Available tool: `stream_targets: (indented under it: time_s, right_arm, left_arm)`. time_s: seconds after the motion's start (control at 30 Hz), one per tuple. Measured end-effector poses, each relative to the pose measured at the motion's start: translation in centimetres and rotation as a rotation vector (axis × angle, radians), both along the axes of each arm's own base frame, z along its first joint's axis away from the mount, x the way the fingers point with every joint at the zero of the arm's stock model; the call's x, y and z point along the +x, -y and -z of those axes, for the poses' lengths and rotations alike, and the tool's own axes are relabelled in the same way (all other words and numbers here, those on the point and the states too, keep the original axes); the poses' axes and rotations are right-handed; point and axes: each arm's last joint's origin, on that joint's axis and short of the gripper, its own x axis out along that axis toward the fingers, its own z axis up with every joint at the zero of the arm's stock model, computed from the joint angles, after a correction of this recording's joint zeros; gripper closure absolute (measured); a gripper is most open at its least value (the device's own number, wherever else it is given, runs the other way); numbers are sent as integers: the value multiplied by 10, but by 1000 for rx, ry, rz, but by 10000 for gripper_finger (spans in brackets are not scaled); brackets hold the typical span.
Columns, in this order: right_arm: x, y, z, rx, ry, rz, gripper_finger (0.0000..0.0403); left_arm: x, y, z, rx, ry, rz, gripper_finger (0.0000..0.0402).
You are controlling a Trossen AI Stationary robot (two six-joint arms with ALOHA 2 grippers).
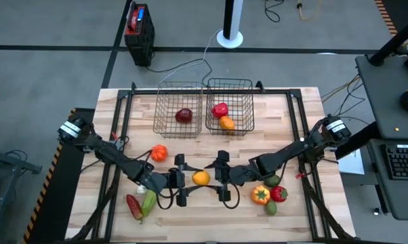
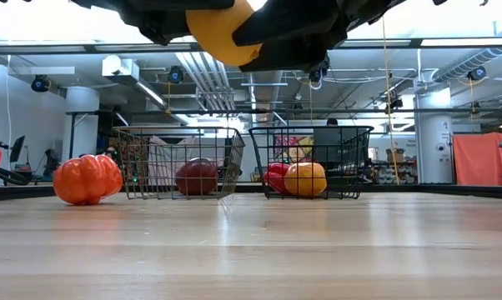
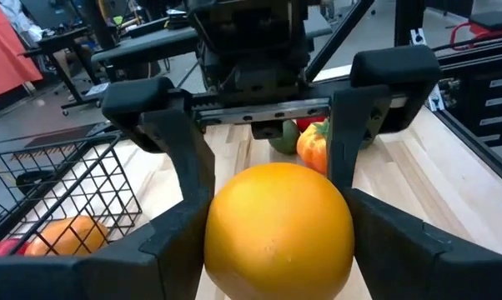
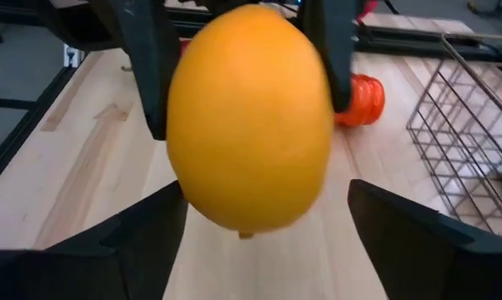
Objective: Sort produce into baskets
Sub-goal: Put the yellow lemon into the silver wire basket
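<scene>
An orange-yellow round fruit [image 1: 200, 177] hangs in the air above the table's middle, between my two grippers. My left gripper [image 1: 188, 179] is shut on it from the table's left. My right gripper [image 1: 216, 177] faces it from the right, open, one finger standing on each side of the fruit [image 4: 249, 117] with wood showing in the gap. The low view shows the fruit [image 2: 222, 33] high above the tabletop. Two wire baskets stand at the far edge: the left one [image 1: 165, 112] holds a dark red fruit [image 1: 184, 115], the right one [image 1: 241, 102] a red pepper [image 1: 219, 109] and an orange fruit [image 1: 226, 123]. My left gripper pinches the fruit between its two fingers [image 3: 163, 246], which lie on its two opposite sides [image 3: 222, 242], the one toward the table's near edge and the one toward its far edge. The fingers lie level and come from the table's left. The fruit is lifted clear of the table.
An orange-red ribbed fruit [image 1: 159, 153] lies left of centre. A red pepper [image 1: 133, 205] and a long green one [image 1: 148, 201] lie under my left arm. An orange pepper [image 1: 260, 195], a red one [image 1: 278, 194] and green pieces [image 1: 272, 208] lie under my right arm.
</scene>
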Motion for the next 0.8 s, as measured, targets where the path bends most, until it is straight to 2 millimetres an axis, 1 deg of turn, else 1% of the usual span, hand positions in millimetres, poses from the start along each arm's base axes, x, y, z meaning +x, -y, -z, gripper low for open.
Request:
stream_targets:
  time_s: [0.17, 0.37, 0.47, 0.6, 0.73, 0.8]
  right_arm:
    - [-4, 3, -13, 20, -98, 63, 63]
    - [-8, 5, -26, 18, -204, 148, 68]
    - [-9, 5, -28, 20, -235, 164, 74]
    - [-9, 5, -29, 23, -237, 166, 76]
    - [-9, 5, -29, 23, -237, 166, 76]
    - [-9, 5, -29, 23, -237, 166, 76]
  left_arm:
    - [-8, -7, -9, 11, -25, -54, 164]
    - [-25, -25, -27, 58, -71, -155, 164]
    - [-35, -39, -42, 66, -107, -218, 164]
    - [-46, -62, -70, 49, -158, -295, 164]
    - [-55, -89, -91, 60, -254, -371, 165]
    - [-57, -105, -97, 64, -309, -394, 165]
